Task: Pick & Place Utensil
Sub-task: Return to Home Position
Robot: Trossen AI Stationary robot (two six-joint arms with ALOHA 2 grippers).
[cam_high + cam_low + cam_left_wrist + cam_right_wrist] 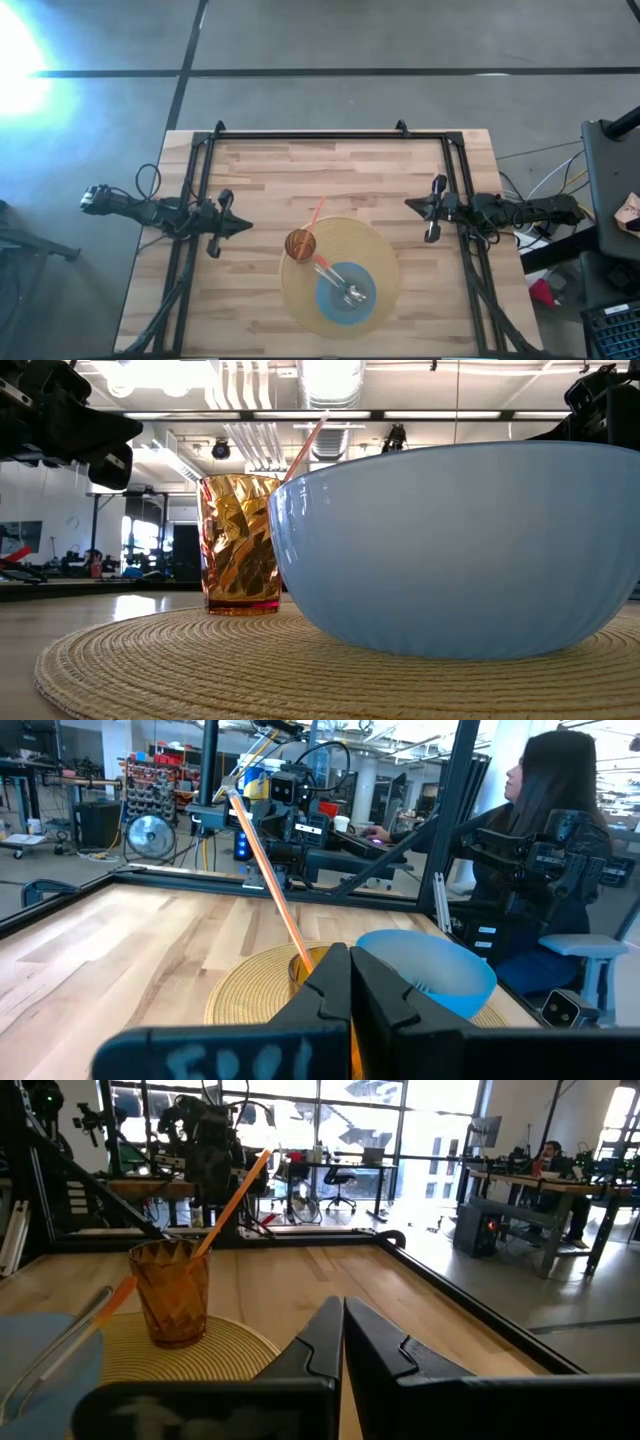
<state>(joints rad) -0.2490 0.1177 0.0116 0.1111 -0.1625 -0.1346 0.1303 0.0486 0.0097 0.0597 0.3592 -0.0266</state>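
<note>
Wooden bench (330,170) carries the woven mat (375,245), between the two end effectors. On it the blue bowl (325,299) holds the fork (353,294) and orange spoon (118,1293), and the cup (240,550) holds the straw (316,214). Placing looks done, with only homing left. Left end effector (243,228) and right end effector (410,204) sit well apart at the bench sides, fingers closed, empty.

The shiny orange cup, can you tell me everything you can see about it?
The cup is see-through amber, like glass or plastic, with crinkly, faceted sides and a thicker base. It stands upright near the edge of the round woven mat, beside the blue bowl. An orange straw leans inside it, sticking out past the rim. Only the mat and straw seem to touch it.
</note>
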